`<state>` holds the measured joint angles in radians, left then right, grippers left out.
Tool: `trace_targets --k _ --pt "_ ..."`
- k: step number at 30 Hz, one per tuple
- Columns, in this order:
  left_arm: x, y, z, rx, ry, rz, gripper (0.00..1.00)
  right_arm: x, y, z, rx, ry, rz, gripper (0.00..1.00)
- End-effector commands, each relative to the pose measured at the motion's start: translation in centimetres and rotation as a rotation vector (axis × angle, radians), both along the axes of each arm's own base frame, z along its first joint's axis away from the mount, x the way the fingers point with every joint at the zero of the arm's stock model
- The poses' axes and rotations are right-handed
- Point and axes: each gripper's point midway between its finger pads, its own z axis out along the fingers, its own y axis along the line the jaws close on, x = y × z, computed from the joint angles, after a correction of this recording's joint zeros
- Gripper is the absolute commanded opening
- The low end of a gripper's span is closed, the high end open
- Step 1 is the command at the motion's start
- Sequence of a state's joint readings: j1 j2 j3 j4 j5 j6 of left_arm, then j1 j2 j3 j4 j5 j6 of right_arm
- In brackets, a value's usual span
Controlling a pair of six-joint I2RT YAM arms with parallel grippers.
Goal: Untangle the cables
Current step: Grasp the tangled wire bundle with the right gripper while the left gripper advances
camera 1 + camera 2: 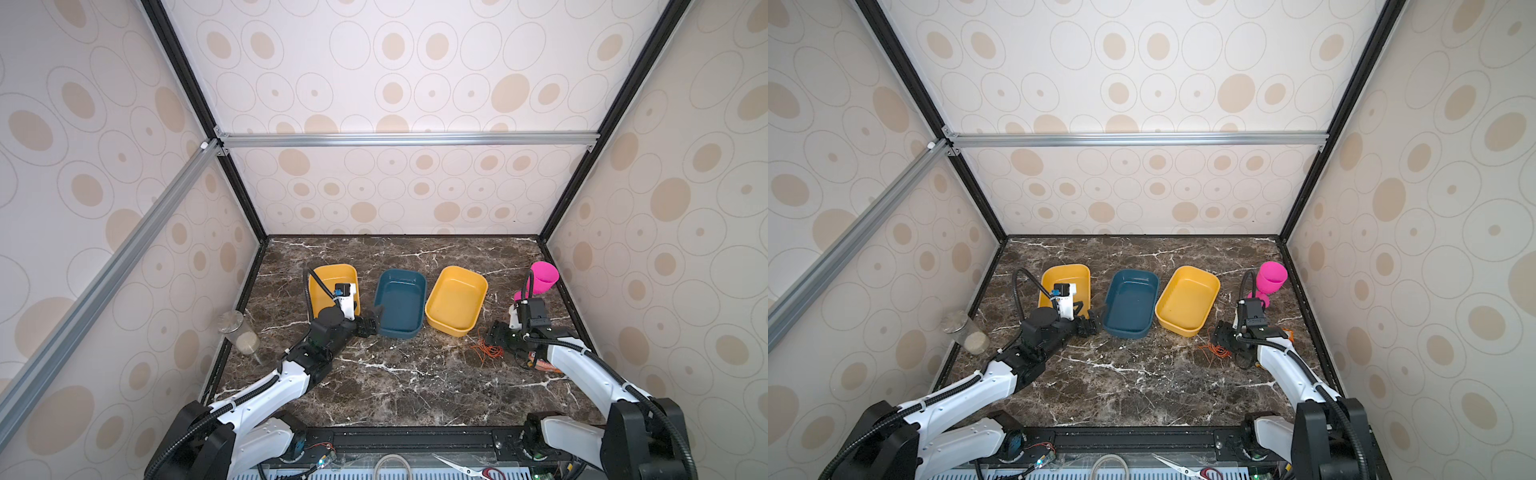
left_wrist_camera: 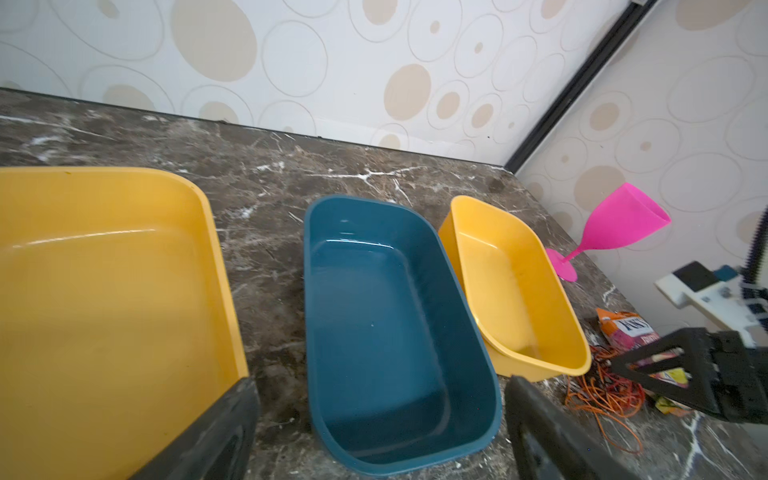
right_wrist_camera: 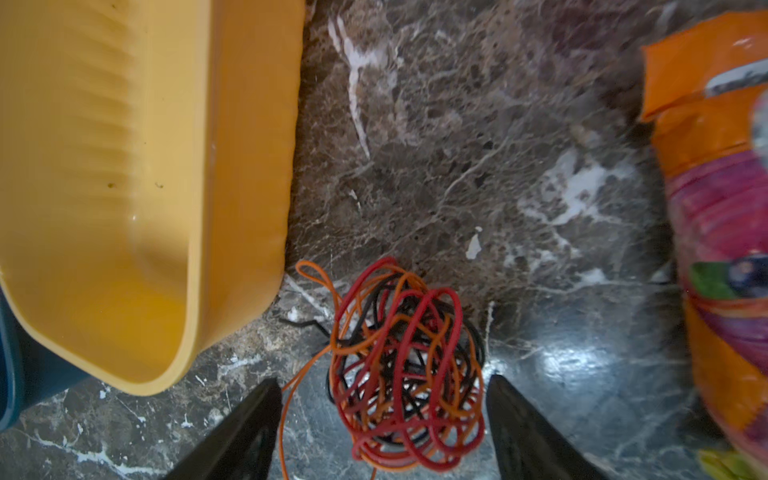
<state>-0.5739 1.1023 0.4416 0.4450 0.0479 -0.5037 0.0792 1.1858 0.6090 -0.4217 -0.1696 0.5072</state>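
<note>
The cables [image 3: 405, 365] are a ball of thin orange, red and black strands lying on the marble table, just off the near corner of a yellow tray [image 3: 249, 166]. In both top views the cables [image 1: 486, 352] [image 1: 1217, 351] lie at the right. My right gripper [image 3: 382, 380] is open, one black finger on each side of the ball with a gap on both sides. My left gripper [image 2: 380, 382] is open and holds nothing. It hovers at the near end of the blue tray [image 2: 473, 332], next to the left yellow tray [image 2: 216, 266]. In a top view it [image 1: 372, 321] sits between those trays.
Three trays stand in a row: yellow [image 1: 332, 271], blue [image 1: 401, 332], yellow [image 1: 446, 326]. A pink goblet [image 1: 542, 278] stands at the back right. A snack packet [image 3: 715, 208] lies beside the right arm. A jar [image 1: 239, 332] leans at the left wall. Scissors [image 1: 465, 467] lie at the front.
</note>
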Motion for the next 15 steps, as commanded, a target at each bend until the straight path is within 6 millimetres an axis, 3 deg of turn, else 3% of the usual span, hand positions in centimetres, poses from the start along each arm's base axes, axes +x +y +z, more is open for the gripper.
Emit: trace_targets --k 1,8,15 --pt "-0.3 -2.3 1.3 -0.074 -0.032 -0.051 0.92 0.1 1.0 -0.7 0.038 0.008 0.001 0.77" --pt "-1.4 -5.2 0.1 -0.086 -0.008 -0.137 0.92 -0.5 1.9 -2.7 0.008 0.062 0.025 0.63" --pt "-2.2 -6.4 -0.8 -0.092 0.006 -0.18 0.92 -1.3 2.5 -3.4 -0.031 0.08 0.085 0.3"
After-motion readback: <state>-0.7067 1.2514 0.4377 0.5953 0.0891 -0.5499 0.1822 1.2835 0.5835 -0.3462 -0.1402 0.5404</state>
